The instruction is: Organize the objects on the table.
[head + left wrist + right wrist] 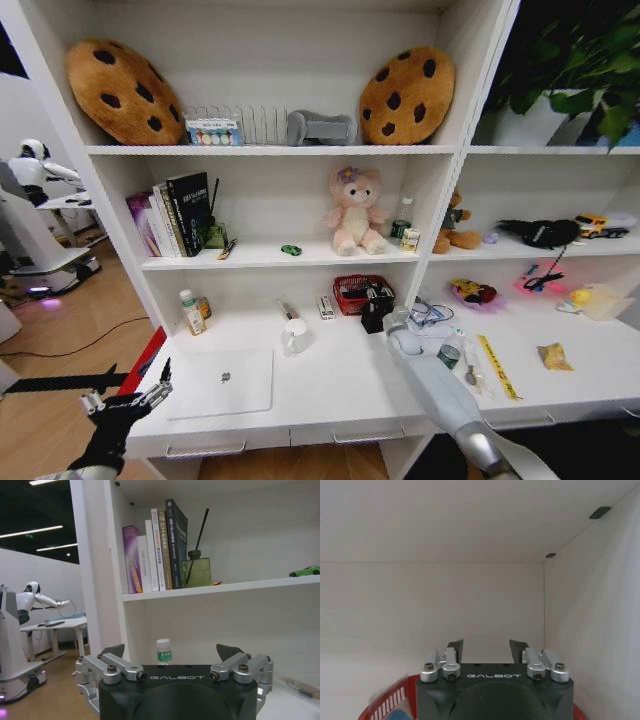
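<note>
A slim silver-white laptop [222, 381] lies closed on the white table [340, 385], near its front left. My left gripper [125, 400] hangs open off the table's left front corner; in its wrist view the left gripper [171, 652] faces the shelf unit with nothing between its fingers. A tiny green toy car [291, 250] sits on the shelf above the table, also seen as the green car [305, 571]. My right gripper [376, 316] is at the back of the table over a red basket [358, 292]; the right gripper [486, 650] is open and holds nothing, with the basket's rim [387, 702] below.
A white mug [295, 336] stands behind the laptop. Small bottles [190, 312] stand at the back left. Books [170, 215] and a reed diffuser [196, 570] fill the left of the shelf. A yellow ruler [497, 366] and a small bottle [451, 351] lie right of my arm.
</note>
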`<state>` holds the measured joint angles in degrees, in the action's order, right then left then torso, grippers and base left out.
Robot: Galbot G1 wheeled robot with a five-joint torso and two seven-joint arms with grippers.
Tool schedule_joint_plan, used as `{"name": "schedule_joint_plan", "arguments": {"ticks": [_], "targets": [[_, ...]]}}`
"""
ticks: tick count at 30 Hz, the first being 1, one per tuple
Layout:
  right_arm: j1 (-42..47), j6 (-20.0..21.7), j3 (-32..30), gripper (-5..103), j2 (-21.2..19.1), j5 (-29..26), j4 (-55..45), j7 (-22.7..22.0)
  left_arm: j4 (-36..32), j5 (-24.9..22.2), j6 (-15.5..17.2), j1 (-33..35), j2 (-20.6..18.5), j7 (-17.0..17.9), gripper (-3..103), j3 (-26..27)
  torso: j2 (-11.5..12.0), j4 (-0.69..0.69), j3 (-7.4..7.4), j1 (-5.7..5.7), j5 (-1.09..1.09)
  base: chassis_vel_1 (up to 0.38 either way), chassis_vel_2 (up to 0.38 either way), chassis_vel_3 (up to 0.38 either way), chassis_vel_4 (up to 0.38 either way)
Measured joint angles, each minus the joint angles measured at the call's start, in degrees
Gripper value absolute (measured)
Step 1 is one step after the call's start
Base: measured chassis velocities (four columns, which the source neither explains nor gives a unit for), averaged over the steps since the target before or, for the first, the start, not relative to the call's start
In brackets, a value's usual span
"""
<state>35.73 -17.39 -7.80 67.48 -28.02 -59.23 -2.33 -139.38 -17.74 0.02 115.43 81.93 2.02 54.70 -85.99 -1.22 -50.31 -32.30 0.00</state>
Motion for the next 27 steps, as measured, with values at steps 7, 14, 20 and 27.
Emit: {"name": "schedule_joint_plan", "arguments": {"ticks": [7,14,20,27], "targets": [[5.25,4.41,-0.93,78,-6.14,-7.12,-12.69,-0.23,0.0,0.0,0.0,0.0,0.0,0.0,100,0.0,0.0,0.01,0.0,-0.01,-0.01,0.0,0.0,0.0,0.0],[17.84,9.58,-6.0,98,-12.66,-11.07,-29.54,-0.88,0.0,0.0,0.0,0.0,0.0,0.0,100,0.0,-0.01,-0.03,0.01,0.01,-0.01,0.0,0.0,0.0,0.0],[27.3,14.86,-11.81,103,-14.47,-13.72,-40.51,-4.29,0.0,0.0,0.0,0.0,0.0,0.0,100,-0.01,0.0,0.01,0.01,0.01,-0.01,0.0,0.0,0.0,0.0],[37.77,22.38,-15.03,98,-15.65,-13.22,-45.65,-9.74,0.0,0.0,0.0,0.0,0.0,0.0,100,-0.01,-0.01,-0.01,0.01,0.01,0.0,0.0,0.0,0.0,0.0]]}}
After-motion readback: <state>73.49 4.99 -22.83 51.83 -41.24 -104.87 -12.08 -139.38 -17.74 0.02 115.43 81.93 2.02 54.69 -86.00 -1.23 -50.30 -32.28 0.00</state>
